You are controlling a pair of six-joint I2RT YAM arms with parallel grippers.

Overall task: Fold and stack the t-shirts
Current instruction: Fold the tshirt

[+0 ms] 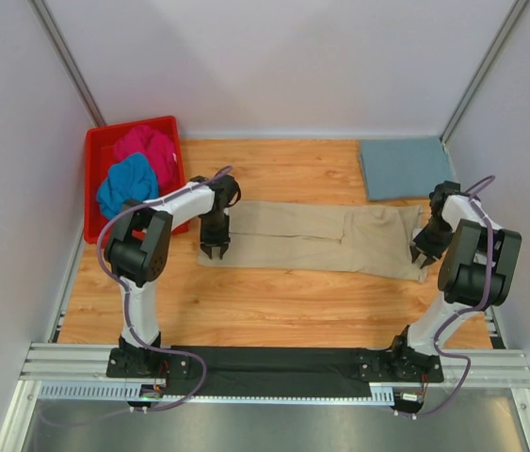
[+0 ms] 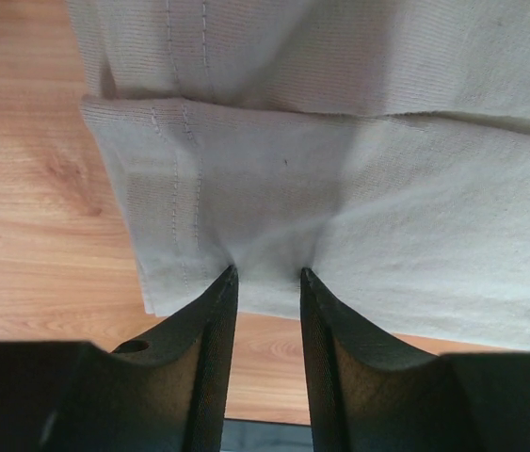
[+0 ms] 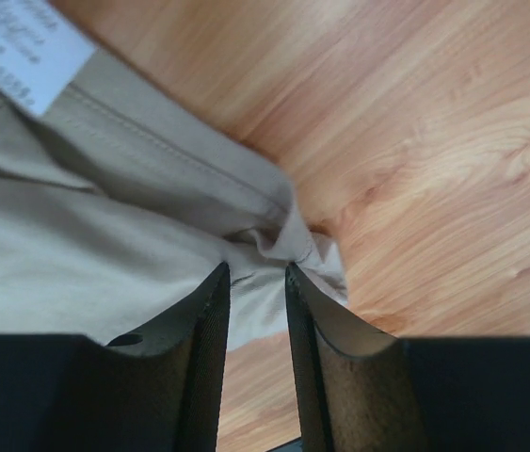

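Pale wooden tabletop (image 1: 274, 301) between white walls. Across the middle, a long soft beige cloth t-shirt (image 1: 312, 235), folded into a narrow strip. Far right, a folded dusty grey-blue t-shirt (image 1: 401, 168). Far left, a red plastic bin (image 1: 95, 151) holding a magenta t-shirt (image 1: 147, 146) and a bright blue t-shirt (image 1: 125, 188). Mid-fold, seemingly. Next, probably lifting both ends evenly and bringing one over the other. Left gripper (image 2: 266, 273) narrowed onto the near left hem, resting on flat cloth. Right gripper (image 3: 257, 268) part open at the bunched right corner.

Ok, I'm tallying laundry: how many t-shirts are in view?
4. The beige t-shirt lies spread out in the middle; the grey-blue t-shirt lies folded at the far right; the magenta t-shirt and bright blue t-shirt sit bunched in the red bin, which may hide more.
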